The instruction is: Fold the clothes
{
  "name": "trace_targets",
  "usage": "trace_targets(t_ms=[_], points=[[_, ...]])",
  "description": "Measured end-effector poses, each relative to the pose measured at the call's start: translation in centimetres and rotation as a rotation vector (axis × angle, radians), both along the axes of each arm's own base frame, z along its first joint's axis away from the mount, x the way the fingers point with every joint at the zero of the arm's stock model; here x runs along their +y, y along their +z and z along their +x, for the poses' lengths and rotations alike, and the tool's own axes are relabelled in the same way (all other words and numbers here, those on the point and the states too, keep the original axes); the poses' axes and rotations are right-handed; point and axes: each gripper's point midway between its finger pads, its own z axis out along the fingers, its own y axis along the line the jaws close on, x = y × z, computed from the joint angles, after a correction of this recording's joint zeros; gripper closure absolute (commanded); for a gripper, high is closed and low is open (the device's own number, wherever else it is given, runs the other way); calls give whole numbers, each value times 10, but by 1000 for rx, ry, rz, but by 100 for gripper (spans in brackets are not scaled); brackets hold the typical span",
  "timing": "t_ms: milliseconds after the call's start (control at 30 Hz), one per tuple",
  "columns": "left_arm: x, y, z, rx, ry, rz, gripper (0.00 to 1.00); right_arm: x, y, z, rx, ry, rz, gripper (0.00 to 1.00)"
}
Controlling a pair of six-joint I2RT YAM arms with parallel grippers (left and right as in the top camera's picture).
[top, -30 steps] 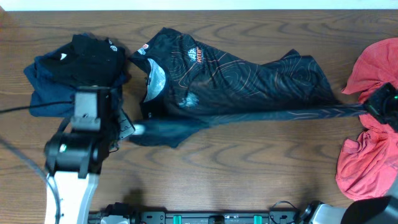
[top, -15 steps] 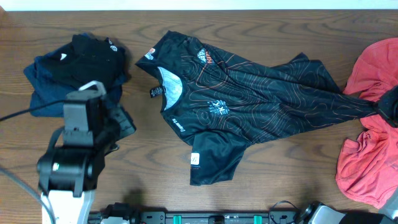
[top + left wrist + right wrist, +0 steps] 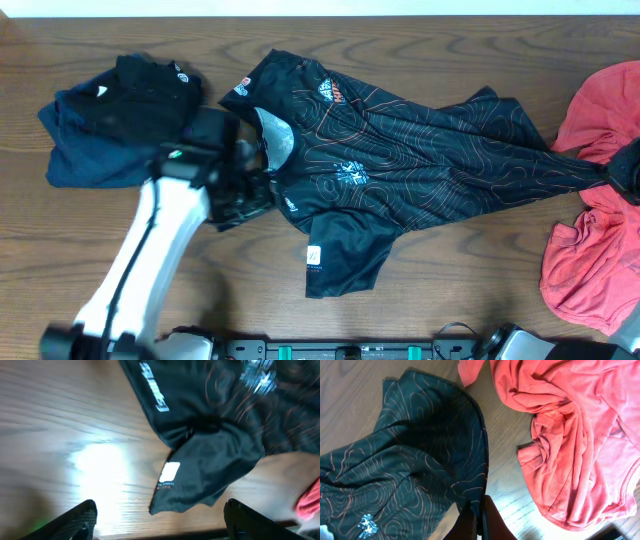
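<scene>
The black jersey (image 3: 420, 150) with orange contour lines lies spread across the middle of the table, collar to the left. My left gripper (image 3: 245, 195) hovers at its collar side, open, with nothing between its fingers (image 3: 75, 520). In the left wrist view a sleeve with a white tag (image 3: 170, 472) lies just ahead of the gripper (image 3: 160, 510). My right gripper (image 3: 480, 512) is shut on the hem of the jersey (image 3: 420, 460) at the far right (image 3: 625, 168). A coral-red garment (image 3: 570, 435) lies crumpled beside it (image 3: 590, 250).
A pile of dark navy and black clothes (image 3: 110, 120) sits at the back left. The table's front edge (image 3: 200, 532) runs well away from the left fingers. Bare wood (image 3: 470, 270) shows in front of the jersey.
My left gripper has let go of the jersey, which dropped from a stretched band to lie spread out. The left arm has swung down and right to the collar. The right gripper keeps its hold.
</scene>
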Motion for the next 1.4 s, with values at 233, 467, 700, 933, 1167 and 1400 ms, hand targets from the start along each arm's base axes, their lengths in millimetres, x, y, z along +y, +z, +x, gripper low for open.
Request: trace_targets(t_ms=[233,467,700,933,1167,1400], points=[[-40,-48,4,99,-109,0,17,0,0,-1,2,1,1,99],[-55,-77,6,174,-70,2,17,0,0,-1,3,1,2,99],[-69,-78,7,196,-9,-32,17,3,-2,-4,17,1,11,99],[-83,-82,2,208,-13,-31,17,3,-2,-4,19,7,10,99],[-95,-88,-1,205,-21,-25,17,3,-2,-4,20,7,10,99],[-88,-91,3,187,2,17,17,3,-2,-5,23,9,11,99]])
